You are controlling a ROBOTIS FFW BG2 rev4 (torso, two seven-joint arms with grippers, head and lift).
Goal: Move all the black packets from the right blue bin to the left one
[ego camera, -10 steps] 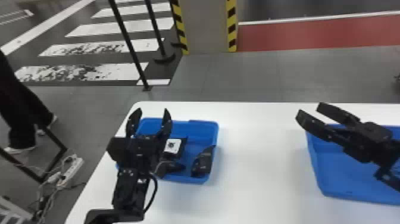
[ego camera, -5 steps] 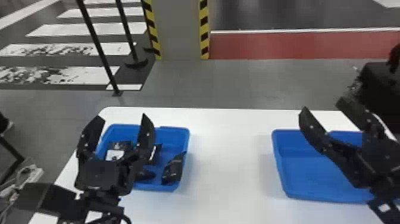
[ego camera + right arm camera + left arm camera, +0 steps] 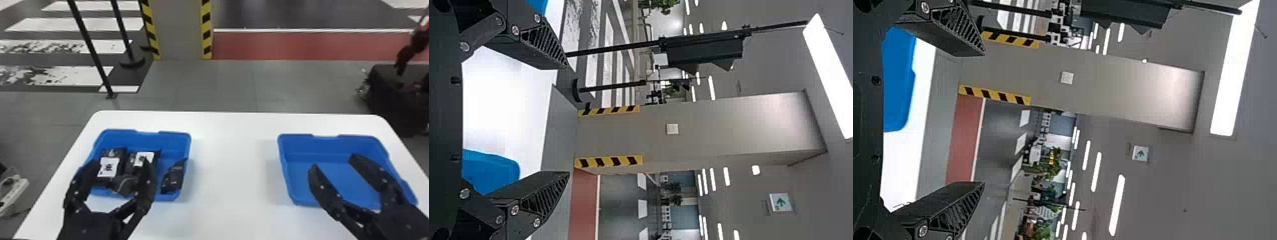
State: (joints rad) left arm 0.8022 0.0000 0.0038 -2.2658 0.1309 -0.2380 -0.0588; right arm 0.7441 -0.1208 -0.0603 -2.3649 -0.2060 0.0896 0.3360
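Observation:
In the head view my left gripper (image 3: 119,162) stands open over the near side of the left blue bin (image 3: 174,135). That bin holds several black packets, among them one with a white label (image 3: 113,154) and a dark one (image 3: 173,178) at its right side; the gripper partly covers others. My right gripper (image 3: 333,161) is open above the near part of the right blue bin (image 3: 306,178), whose visible floor is bare. Spread fingers also appear in the left wrist view at the left gripper (image 3: 984,120) and in the right wrist view at the right gripper (image 3: 569,120).
Both bins rest on a white table (image 3: 229,178), with a gap between them. Beyond its far edge are a striped pillar (image 3: 178,28) and black posts (image 3: 92,48). A dark case (image 3: 395,95) is on the floor at the right.
The head view has swung rightward, bringing the whole right bin into sight. Both grippers are slightly higher than before, still open; the packets stay in the left bin.

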